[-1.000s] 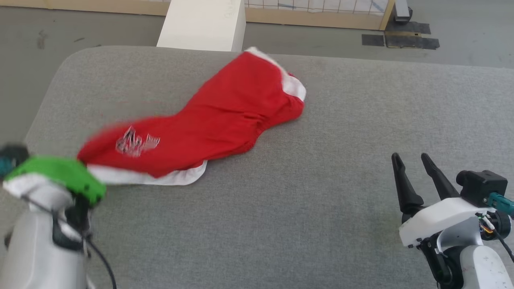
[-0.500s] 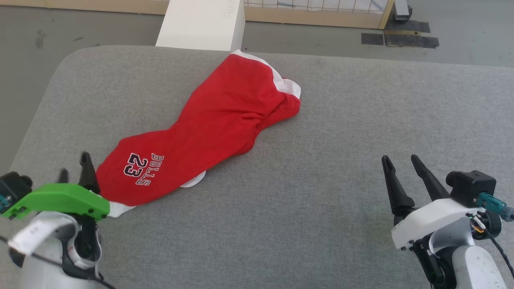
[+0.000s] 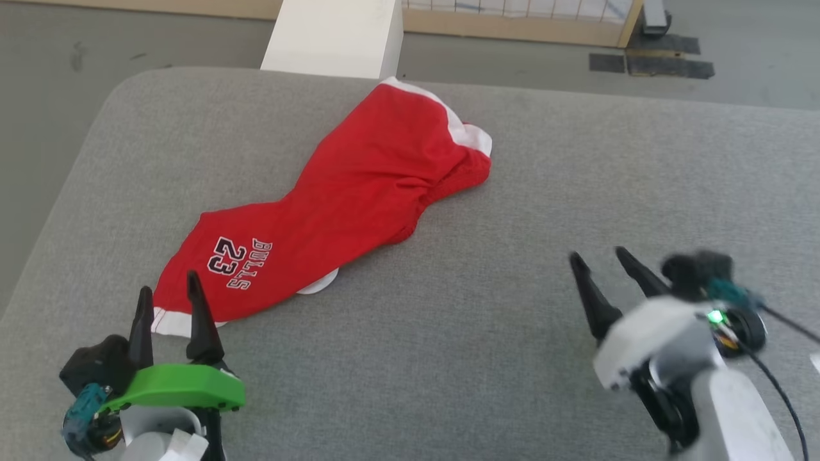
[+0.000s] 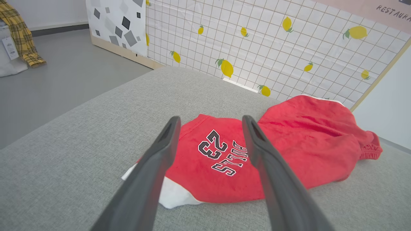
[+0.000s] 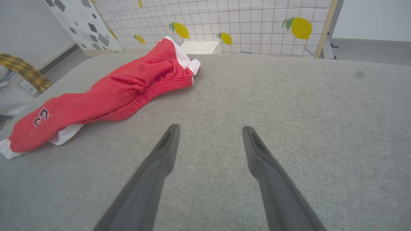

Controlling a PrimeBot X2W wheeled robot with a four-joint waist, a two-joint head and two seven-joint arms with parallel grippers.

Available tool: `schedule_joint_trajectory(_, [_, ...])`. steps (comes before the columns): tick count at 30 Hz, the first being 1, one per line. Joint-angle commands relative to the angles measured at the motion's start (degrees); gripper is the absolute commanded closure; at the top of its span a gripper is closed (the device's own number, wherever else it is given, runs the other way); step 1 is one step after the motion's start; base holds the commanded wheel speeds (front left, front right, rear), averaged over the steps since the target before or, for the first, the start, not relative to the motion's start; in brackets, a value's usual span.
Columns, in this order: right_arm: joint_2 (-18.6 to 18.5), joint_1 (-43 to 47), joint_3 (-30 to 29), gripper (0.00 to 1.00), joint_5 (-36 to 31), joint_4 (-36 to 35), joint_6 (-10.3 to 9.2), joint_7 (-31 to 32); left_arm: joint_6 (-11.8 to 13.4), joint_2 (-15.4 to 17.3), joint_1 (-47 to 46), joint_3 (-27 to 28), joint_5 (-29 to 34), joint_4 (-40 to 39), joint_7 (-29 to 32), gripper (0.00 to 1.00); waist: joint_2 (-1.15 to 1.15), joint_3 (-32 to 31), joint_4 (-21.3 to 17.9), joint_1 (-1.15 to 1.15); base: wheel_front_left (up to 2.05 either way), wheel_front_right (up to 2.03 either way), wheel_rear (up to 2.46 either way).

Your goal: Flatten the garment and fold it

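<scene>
The garment [image 3: 346, 198], red shorts with white trim and "BULLS 23" on the near leg, lies bunched in a long diagonal heap on the grey padded table [image 3: 512, 192]. My left gripper [image 3: 170, 291] stands open at the near left, its fingertips just over the white hem and holding nothing. In the left wrist view the garment [image 4: 257, 154] lies beyond the open left gripper [image 4: 210, 118]. My right gripper [image 3: 599, 257] is open at the near right, well clear of the cloth. The right wrist view has the garment [image 5: 112, 96] at the far left and the open right gripper [image 5: 210, 127] over bare table.
A white box [image 3: 333, 38] stands behind the table's far edge. A lemon-print grid panel [image 4: 273, 48] backs the table. A yellow plaid cloth [image 4: 19, 35] lies on something off to the left. The table's left edge runs close to my left gripper.
My left gripper let go of the printed leg, opened and drew back toward me. The garment settled flat on the table. My right gripper shifted a little left.
</scene>
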Motion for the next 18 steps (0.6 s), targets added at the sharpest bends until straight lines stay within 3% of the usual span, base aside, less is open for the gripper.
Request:
schedule_joint_trajectory(1, [0.0,-3.2,1.0,0.0,-0.8,0.8,-0.08,1.2,-0.5,-0.5,-0.9,0.4,1.2,-0.5,-0.5,0.0,0.0,1.4,1.1,0.0,0.0,0.0,0.0])
schedule_joint_trajectory(7, [0.0,-17.5,5.0,0.0,-5.7,9.0,-0.08,6.5,-2.1,-2.3,-3.7,-0.3,3.6,-1.6,-0.5,0.0,0.0,5.8,3.7,0.0,0.0,0.0,0.0])
schedule_joint_trajectory(12, [-0.5,-31.5,7.3,0.0,-11.3,20.1,-0.08,10.5,-3.2,-3.6,-7.3,-1.9,4.3,-2.6,-0.5,0.0,0.0,10.8,7.5,0.0,0.0,0.0,0.0])
schedule_joint_trajectory(18, [-1.2,-41.3,9.7,0.0,-15.6,31.5,-0.08,13.7,-3.3,-4.1,-9.6,-4.2,4.2,-3.4,-0.5,0.0,0.0,15.0,11.3,0.0,0.0,0.0,0.0])
